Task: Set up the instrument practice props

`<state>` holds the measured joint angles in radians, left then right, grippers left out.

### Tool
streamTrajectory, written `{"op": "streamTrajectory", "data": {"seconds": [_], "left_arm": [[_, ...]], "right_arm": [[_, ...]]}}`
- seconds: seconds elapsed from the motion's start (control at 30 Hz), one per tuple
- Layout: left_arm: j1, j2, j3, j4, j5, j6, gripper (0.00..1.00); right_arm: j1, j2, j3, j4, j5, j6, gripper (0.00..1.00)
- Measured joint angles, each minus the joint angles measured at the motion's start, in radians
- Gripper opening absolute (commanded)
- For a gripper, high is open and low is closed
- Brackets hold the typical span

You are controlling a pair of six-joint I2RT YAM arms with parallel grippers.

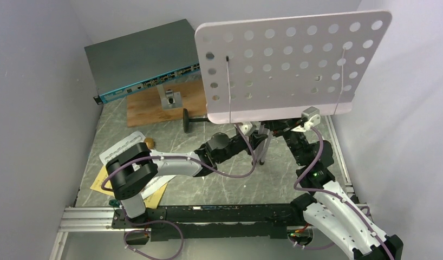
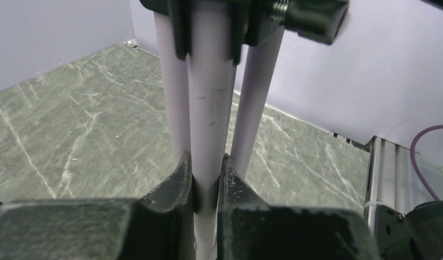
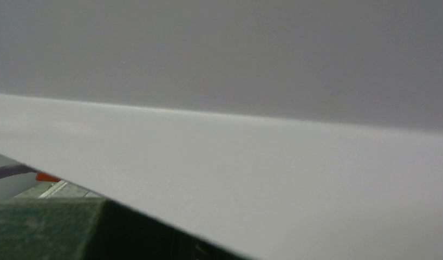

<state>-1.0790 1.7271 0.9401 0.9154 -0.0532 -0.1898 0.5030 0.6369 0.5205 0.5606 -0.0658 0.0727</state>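
The pale lilac perforated plate of the music stand (image 1: 295,59) stands tilted over the right half of the table. My left gripper (image 2: 208,169) is shut on the stand's lilac pole (image 2: 211,97), and two folded legs (image 2: 257,97) run beside the pole. The right arm (image 1: 311,162) reaches up under the plate's lower edge, which hides its gripper from above. In the right wrist view the plate (image 3: 262,179) fills the frame above one dark finger (image 3: 57,227). The black mic stand (image 1: 193,120) lies on its side. The gold microphone (image 1: 149,142) lies beside the white and yellow music sheets (image 1: 119,154).
A flat grey network switch (image 1: 143,59) with a blue front sits at the back left. In front of it lies a wooden board (image 1: 149,108) with a metal block (image 1: 170,99). Pale walls close in on both sides, and a metal rail (image 1: 89,219) runs along the near edge.
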Motion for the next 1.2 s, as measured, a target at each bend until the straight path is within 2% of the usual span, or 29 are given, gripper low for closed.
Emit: {"op": "streamTrajectory", "data": {"seconds": [0.4, 0.63, 0.77, 1.2], "left_arm": [[-0.043, -0.033, 0.042, -0.142, -0.035, 0.151, 0.0], [-0.054, -0.04, 0.042, -0.159, -0.053, 0.179, 0.0], [-0.063, -0.04, 0.051, -0.177, -0.092, 0.203, 0.0], [-0.068, -0.048, 0.058, -0.196, -0.125, 0.253, 0.0]], "right_arm": [[0.006, -0.083, 0.002, -0.103, 0.012, -0.066, 0.0], [0.011, -0.087, 0.002, -0.112, 0.01, -0.073, 0.29], [0.014, -0.099, 0.018, -0.189, 0.031, -0.065, 0.39], [0.014, -0.117, 0.044, -0.306, 0.068, -0.053, 0.53]]}}
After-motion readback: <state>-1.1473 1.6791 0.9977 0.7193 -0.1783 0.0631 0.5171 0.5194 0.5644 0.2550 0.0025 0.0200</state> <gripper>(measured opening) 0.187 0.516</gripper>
